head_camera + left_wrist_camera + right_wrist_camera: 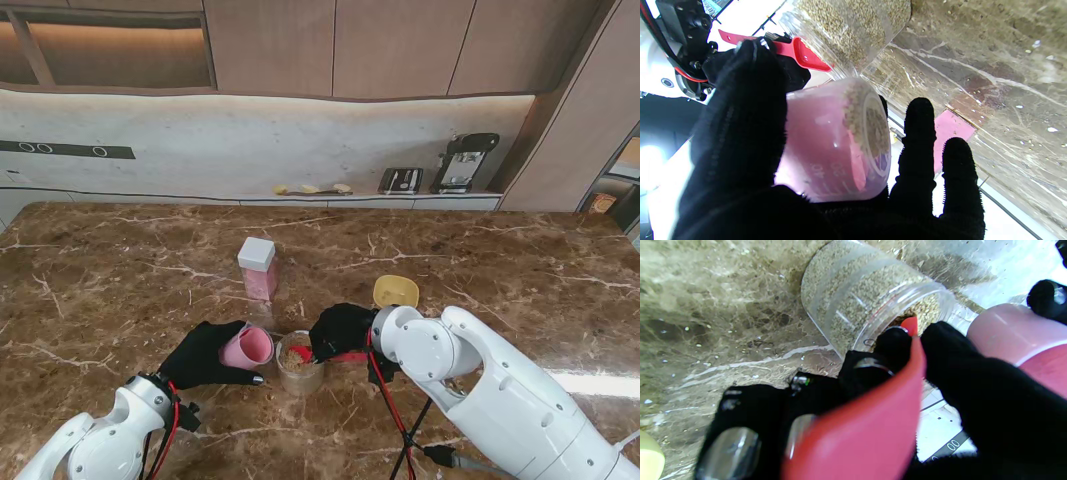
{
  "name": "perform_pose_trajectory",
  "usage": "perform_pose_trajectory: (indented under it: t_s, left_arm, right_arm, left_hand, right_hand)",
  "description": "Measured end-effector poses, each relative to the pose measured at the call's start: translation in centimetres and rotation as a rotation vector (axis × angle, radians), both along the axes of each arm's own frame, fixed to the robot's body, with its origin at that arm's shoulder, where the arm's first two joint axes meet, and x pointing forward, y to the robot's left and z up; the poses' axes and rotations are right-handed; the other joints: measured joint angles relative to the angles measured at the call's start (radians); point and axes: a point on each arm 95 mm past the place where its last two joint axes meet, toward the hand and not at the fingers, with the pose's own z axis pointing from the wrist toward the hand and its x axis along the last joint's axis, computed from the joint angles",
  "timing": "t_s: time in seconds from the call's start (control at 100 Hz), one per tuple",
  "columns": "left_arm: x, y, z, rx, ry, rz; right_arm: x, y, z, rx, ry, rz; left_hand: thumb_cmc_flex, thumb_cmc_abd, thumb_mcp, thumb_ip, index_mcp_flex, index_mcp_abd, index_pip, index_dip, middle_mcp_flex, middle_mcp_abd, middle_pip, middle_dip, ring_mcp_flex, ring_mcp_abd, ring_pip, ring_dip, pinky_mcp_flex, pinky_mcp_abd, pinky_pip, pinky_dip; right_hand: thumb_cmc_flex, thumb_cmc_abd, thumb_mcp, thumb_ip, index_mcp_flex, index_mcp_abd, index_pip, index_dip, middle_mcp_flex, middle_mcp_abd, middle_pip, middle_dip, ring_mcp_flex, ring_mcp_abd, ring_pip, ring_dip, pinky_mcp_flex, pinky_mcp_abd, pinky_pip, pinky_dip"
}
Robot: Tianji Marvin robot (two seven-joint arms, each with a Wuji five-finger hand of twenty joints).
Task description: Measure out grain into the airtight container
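Note:
A clear jar of grain stands near me at the table's middle. My left hand is shut on a pink measuring cup, tipped on its side just left of the jar, with some grain inside. My right hand is shut on a red scoop whose tip dips into the jar's mouth. Farther from me stands the airtight container, pink with a white lid on.
A yellow lid or small bowl lies right of my right hand. Loose grains are scattered on the brown marble table around the jar. A toaster and a coffee machine stand on the far counter.

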Motion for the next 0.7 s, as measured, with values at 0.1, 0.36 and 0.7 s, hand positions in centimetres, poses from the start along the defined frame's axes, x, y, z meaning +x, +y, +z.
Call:
perform_pose_trajectory:
  t_s: [0.1, 0.36, 0.7]
  left_arm:
    - [0.0, 0.0, 0.0, 0.000, 0.000, 0.000]
    - [0.1, 0.0, 0.0, 0.001, 0.001, -0.001]
    - [0.2, 0.0, 0.0, 0.001, 0.000, -0.001]
  right_arm:
    - [0.1, -0.2, 0.1, -0.002, -0.006, -0.007]
    - [0.1, -0.6, 0.5, 0.033, 0.033, -0.032]
    - [0.0, -1.0, 1.0, 0.089, 0.097, -0.056]
  left_hand:
    - [0.000, 0.000, 0.000, 0.000, 0.000, 0.000, 0.000, 0.000, 0.000, 0.000, 0.000, 0.000, 0.000, 0.000, 0.000, 0.000, 0.000, 0.000, 0.000, 0.000]
    - [0.000, 0.000, 0.000, 0.000, 0.000, 0.000, 0.000, 0.000, 0.000, 0.000, 0.000, 0.000, 0.000, 0.000, 0.000, 0.000, 0.000, 0.000, 0.000, 0.000]
    - [0.000, 0.000, 0.000, 0.000, 0.000, 0.000, 0.000, 0.000, 0.000, 0.000, 0.000, 0.000, 0.000, 0.000, 0.000, 0.000, 0.000, 0.000, 0.000, 0.000]
  right_hand:
    - [0.000, 0.000, 0.000, 0.000, 0.000, 0.000, 0.000, 0.000, 0.000, 0.000, 0.000, 0.000, 0.000, 0.000, 0.000, 0.000, 0.000, 0.000, 0.000, 0.000]
    - [0.000, 0.000, 0.001, 0.000, 0.000, 0.000, 0.000, 0.000, 0.000, 0.000, 0.000, 0.000, 0.000, 0.000, 0.000, 0.000, 0.000, 0.001, 0.000, 0.000]
    - [0.000, 0.000, 0.003, 0.000, 0.000, 0.001, 0.000, -0.001, 0.000, 0.000, 0.000, 0.000, 0.000, 0.001, 0.000, 0.000, 0.000, 0.004, 0.000, 0.000]
